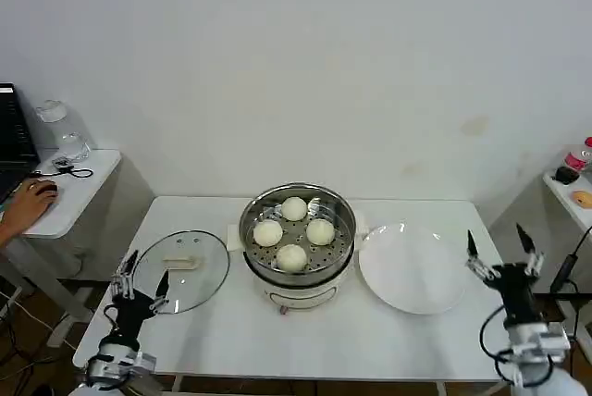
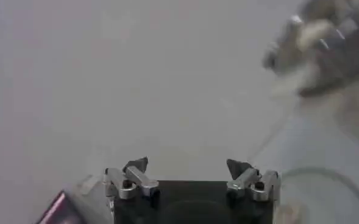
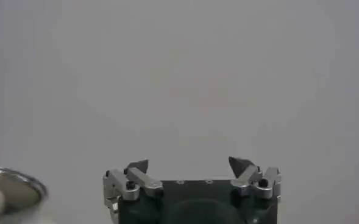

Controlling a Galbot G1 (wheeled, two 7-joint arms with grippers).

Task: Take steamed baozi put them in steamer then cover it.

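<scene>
Steamer point(image 1: 298, 246) sits mid-counter point(image 1: 231, 331), upright, mouth open upward. All four buns point(image 1: 292, 233) are inside on the perforated basket floor, in a diamond: one toward the wall, one toward the robot, one on each side. They sit close together, and whether they touch can't be told.

Lid point(image 1: 182, 270) lies flat on the counter just left of the steamer, handle side up. Its cream bar handle point(image 1: 182, 264) has its long axis roughly left-right, tilted slightly. Lid rim is close to the steamer base, contact unclear.

White plate point(image 1: 412, 268) lies flat just right of the steamer, with nothing on it.

Left gripper point(image 1: 139, 282) is at the near-left edge of the lid, fingers spread wide, gripping nothing. The left wrist view shows the same: left gripper point(image 2: 187, 171), both fingertips well apart with a clear gap.

Right gripper point(image 1: 499, 250) is off the right end of the counter, beside the plate, fingers wide and pointing up, holding nothing. In the right wrist view the right gripper point(image 3: 189, 168) also has its fingers apart, with the steamer rim point(image 3: 14, 185) at the frame's edge.
</scene>
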